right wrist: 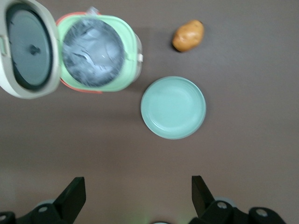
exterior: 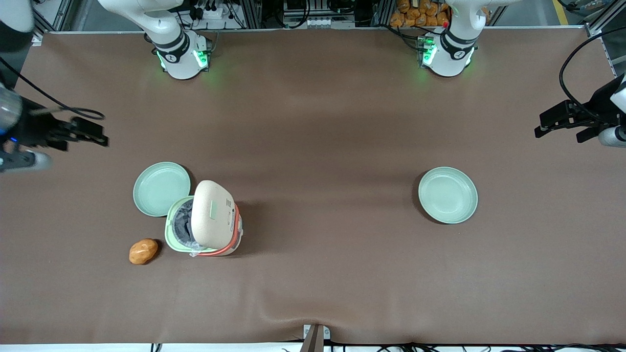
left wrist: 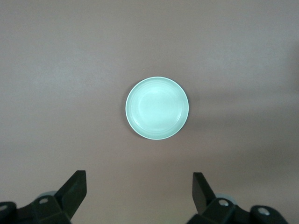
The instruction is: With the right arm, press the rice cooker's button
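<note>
The tool hung with fingers spread wide and holding nothing at the left edge of the front view, above the brown counter. Nearer the front camera, lower left of centre, the rice cooker stood with lid raised, close to a green plate; a potato lay beside it.

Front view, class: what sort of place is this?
Probably a robotics lab: a brown-covered table, a rice cooker with its lid up, and the right arm's tool, open, hanging above the table at the working arm's end.
</note>
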Tool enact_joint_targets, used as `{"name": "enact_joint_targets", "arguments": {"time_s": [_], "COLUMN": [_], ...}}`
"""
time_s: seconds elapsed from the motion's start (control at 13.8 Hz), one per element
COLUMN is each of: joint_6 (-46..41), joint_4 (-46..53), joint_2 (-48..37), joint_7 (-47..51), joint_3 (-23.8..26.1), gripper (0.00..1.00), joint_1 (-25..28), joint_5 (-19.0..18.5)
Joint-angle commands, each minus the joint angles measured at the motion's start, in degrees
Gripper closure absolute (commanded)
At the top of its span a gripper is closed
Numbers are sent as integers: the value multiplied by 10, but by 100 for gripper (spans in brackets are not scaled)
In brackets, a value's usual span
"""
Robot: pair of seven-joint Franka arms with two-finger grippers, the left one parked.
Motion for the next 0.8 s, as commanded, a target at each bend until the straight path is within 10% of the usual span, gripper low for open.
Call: {"name": "enact_joint_targets", "arguments": {"time_s": [0.0,0.73], "joint_6": [-19,-22], "joint_4": [-18,-19], "joint_2": [-32,-37], "joint_7": [-29,-46], "joint_3": [2,-24], "gripper": [0,0], "joint_1": [-29,-31], "joint_5": [-9,-52]}}
